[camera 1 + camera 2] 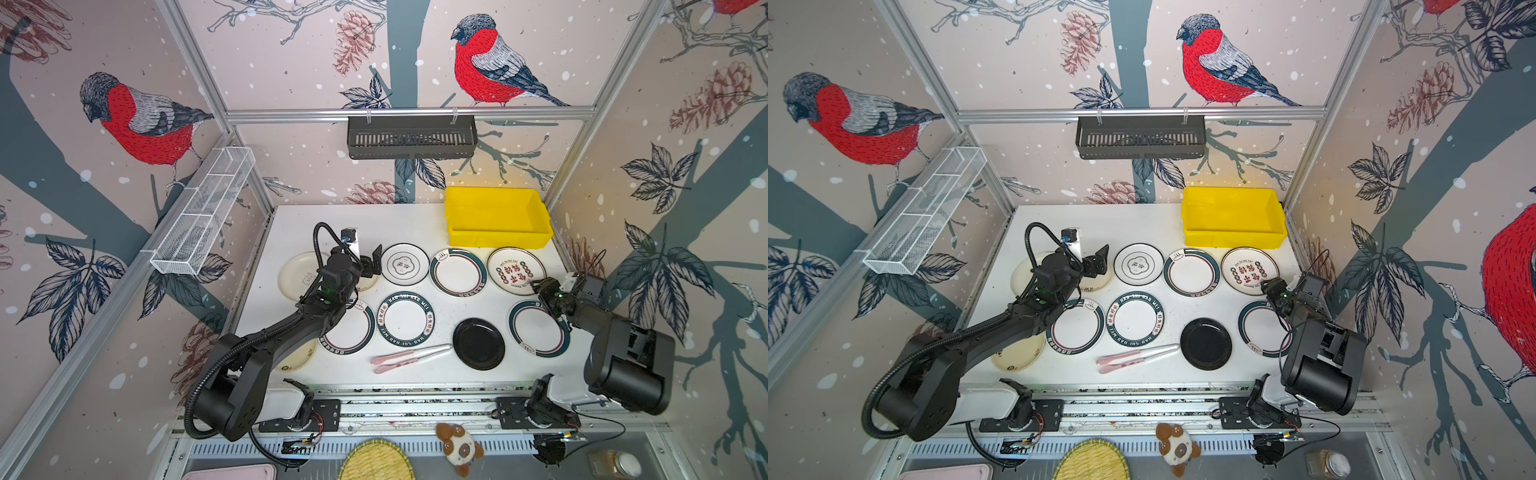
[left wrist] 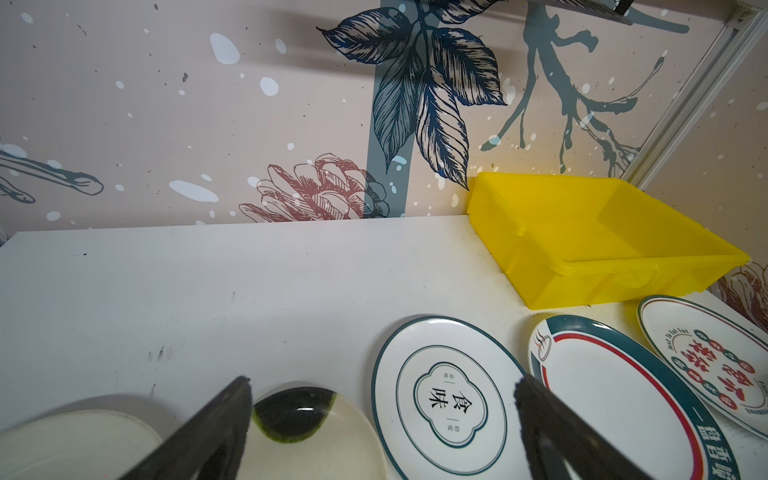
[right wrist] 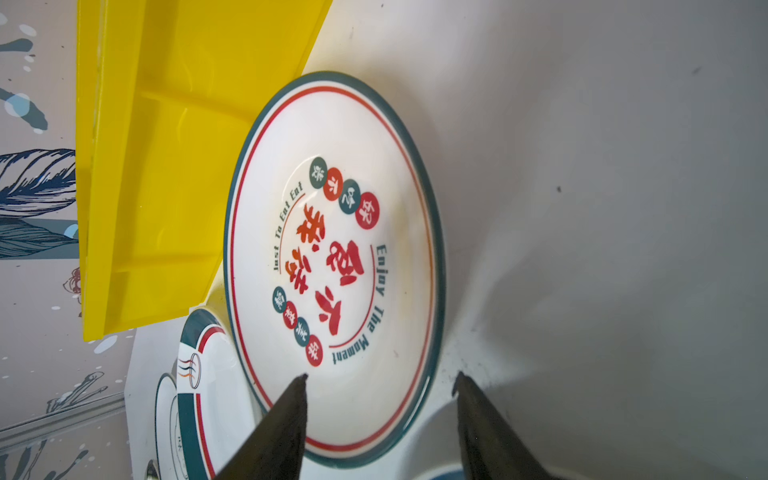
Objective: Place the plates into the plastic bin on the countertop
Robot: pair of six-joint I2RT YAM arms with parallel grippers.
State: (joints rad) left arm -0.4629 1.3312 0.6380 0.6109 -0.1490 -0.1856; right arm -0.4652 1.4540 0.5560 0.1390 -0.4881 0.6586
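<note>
1. The step in hand looks like the first pick. The bin (image 1: 498, 239) stands in the far right corner of the worktop (image 1: 332, 224) with no plate in it.
2. The right tool (image 3: 380, 376) sits low at the red-lettered plate (image 3: 332, 257), on the side of the rim nearest its own arm. This plate lies flat just in front of the bin.
3. Its jaws stand apart and straddle the rim, one over the plate's well and one outside it. Nothing is gripped yet.
4. The left tool (image 2: 382, 384) hangs wide open and empty above the cream plate (image 2: 332, 444).
5. In my judgement, the next move calls for the right jaws to close firmly on the rim. The plate must then rise enough to clear the bin's front wall, travel the short way over, and go down flat inside.
</note>
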